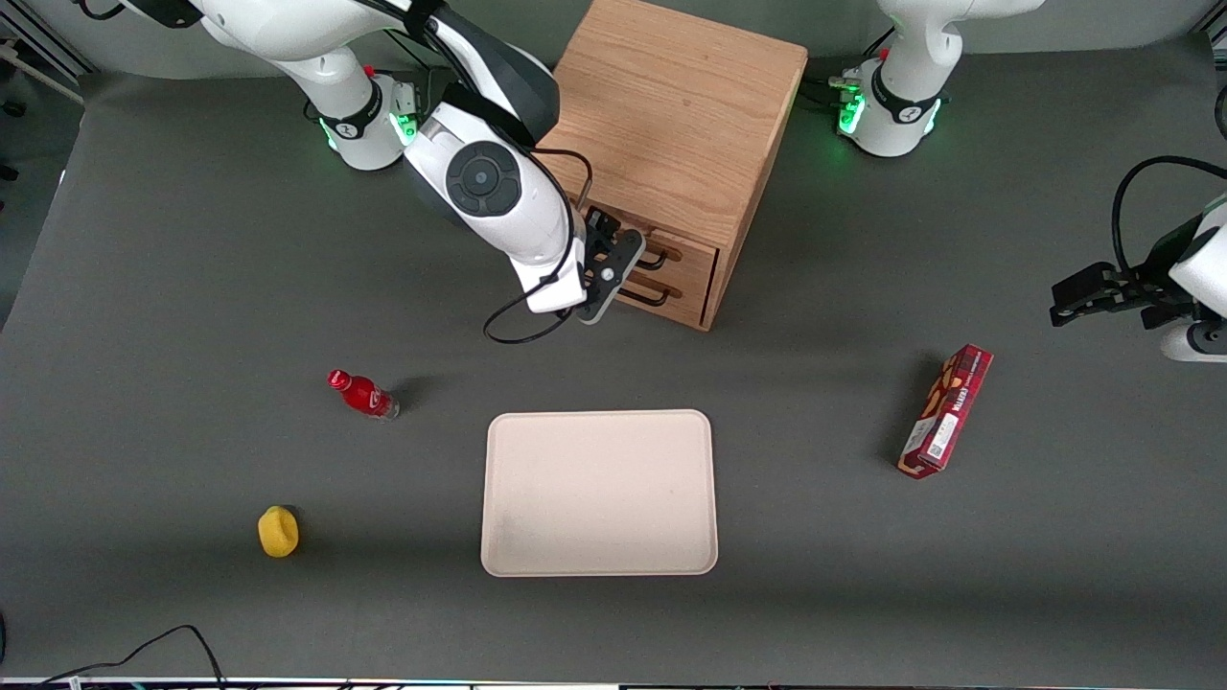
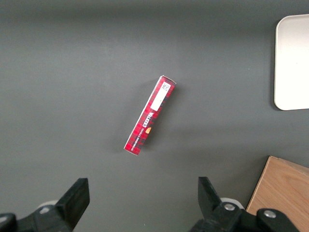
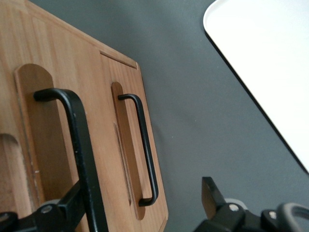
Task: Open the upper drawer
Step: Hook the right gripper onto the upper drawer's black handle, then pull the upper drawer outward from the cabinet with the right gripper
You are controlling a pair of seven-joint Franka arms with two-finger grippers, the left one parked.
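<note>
The oak cabinet (image 1: 671, 115) stands at the back of the table with two drawer fronts facing the front camera. The upper drawer (image 1: 685, 251) has a thin black bar handle (image 1: 657, 257); the twin lower drawer (image 1: 682, 287) sits under it. My right gripper (image 1: 613, 268) is right in front of the drawer fronts, open. In the right wrist view the gripper (image 3: 142, 208) straddles the upper drawer's handle (image 3: 75, 140), whose bar runs close against one finger (image 3: 65, 208); the other finger (image 3: 212, 195) hangs over bare table. The lower drawer's handle (image 3: 145, 145) lies between the fingers, farther off.
A cream tray (image 1: 599, 494) lies nearer the front camera than the cabinet and shows in the right wrist view (image 3: 270, 58). A red bottle (image 1: 364, 394) and a yellow object (image 1: 278, 531) lie toward the working arm's end. A red box (image 1: 946, 410) lies toward the parked arm's end.
</note>
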